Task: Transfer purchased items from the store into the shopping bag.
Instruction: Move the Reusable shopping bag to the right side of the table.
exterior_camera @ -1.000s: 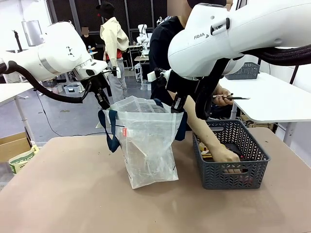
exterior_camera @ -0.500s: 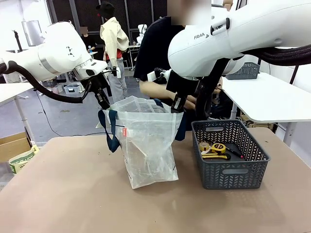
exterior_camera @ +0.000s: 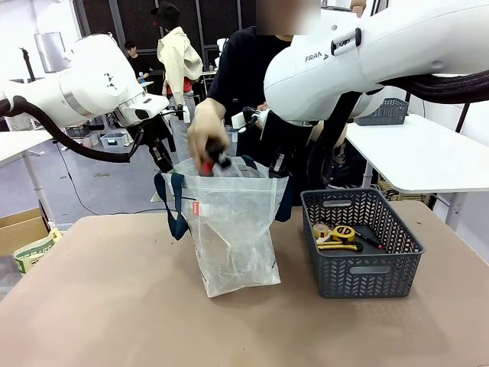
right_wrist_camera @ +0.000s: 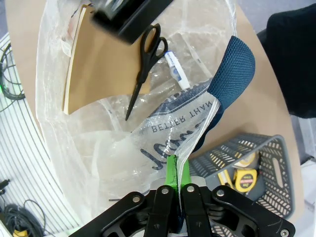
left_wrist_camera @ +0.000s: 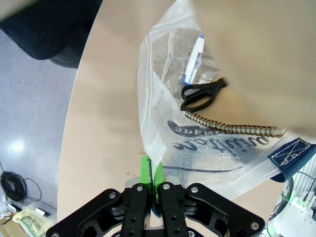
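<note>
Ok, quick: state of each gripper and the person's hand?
Left gripper: closed on the shopping bag rim.
Right gripper: closed on the bag's other rim.
Person's hand: holding a small blurred item over the bag.

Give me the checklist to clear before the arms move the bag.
1. Left gripper clamped on the bag rim: ok, jaws shut on the plastic.
2. Right gripper clamped on the opposite rim: ok.
3. Bag mouth held open: ok.
4. Mouth free of the person's hand: not ok; it hangs over the opening with a small item.
5. Item in that hand identified: cannot tell, blurred.
6. Basket emptied: not ok; a tape measure and a cutter lie in it, while scissors and a notebook are in the bag.
</note>
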`<move>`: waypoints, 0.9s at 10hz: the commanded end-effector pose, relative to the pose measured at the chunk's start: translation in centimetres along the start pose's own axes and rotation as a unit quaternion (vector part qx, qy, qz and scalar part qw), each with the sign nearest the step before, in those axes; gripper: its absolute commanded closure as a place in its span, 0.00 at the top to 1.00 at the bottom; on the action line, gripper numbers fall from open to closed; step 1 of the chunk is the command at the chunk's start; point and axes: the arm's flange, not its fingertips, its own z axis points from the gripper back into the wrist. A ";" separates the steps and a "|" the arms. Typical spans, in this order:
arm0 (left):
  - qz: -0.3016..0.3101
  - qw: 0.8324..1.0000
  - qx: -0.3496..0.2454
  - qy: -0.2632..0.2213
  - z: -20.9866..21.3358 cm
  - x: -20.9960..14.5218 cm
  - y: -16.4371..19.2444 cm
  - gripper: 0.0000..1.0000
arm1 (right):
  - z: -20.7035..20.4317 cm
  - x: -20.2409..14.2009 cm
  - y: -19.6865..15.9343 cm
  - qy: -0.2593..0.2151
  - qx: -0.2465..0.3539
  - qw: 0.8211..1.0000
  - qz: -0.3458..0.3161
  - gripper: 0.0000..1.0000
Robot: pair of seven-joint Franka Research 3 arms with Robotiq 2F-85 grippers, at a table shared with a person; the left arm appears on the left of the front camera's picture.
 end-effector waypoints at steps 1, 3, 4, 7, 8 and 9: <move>0.000 1.000 0.000 0.000 0.0 -0.1 0.1 0.00 | 0.0 -0.2 -0.1 0.003 -0.001 1.000 0.000 0.00; 0.000 1.000 0.000 0.000 0.0 -0.1 0.1 0.00 | 0.0 -0.2 -0.1 0.003 -0.001 1.000 0.000 0.00; 0.000 1.000 0.000 0.000 0.0 -0.1 0.1 0.00 | 0.0 -0.2 -0.1 0.003 -0.001 1.000 0.000 0.00; 0.000 1.000 0.000 0.000 0.0 -0.1 0.1 0.00 | 0.0 -0.2 -0.1 0.003 -0.001 1.000 0.000 0.00; 0.000 1.000 0.000 0.000 0.0 -0.1 0.1 0.00 | 0.0 -0.2 -0.1 0.003 -0.001 1.000 0.000 0.00; 0.000 1.000 0.000 0.000 0.0 -0.1 0.1 0.00 | 0.0 -0.2 -0.1 0.003 -0.001 1.000 0.000 0.00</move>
